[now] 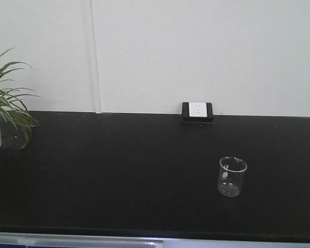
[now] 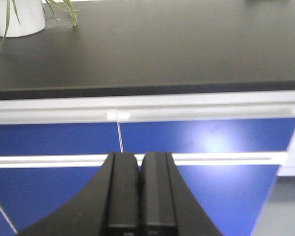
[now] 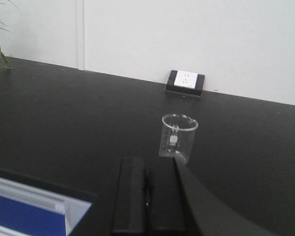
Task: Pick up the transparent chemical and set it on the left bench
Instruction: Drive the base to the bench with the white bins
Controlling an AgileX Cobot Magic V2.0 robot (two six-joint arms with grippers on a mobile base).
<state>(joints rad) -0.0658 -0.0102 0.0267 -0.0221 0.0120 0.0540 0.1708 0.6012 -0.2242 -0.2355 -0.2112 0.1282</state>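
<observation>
- Both pairs were pressed together, holding nothing: my right fingers [image 3: 133,196] pointed level, higher than the top of the table [image 3: 64,113], and my left fingers [image 2: 124,191] faced its blue cabinet front [image 2: 211,142].
- The clear beaker [image 3: 178,138] stood upright on the table just ahead of the right pair, untouched.
- I judged it best to spread that pair wide first, then close low around the glass.

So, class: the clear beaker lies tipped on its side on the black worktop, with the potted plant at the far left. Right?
No: the beaker stands upright, mouth up, as the exterior front-facing view shows. The black worktop and the potted plant at far left are correct.
</observation>
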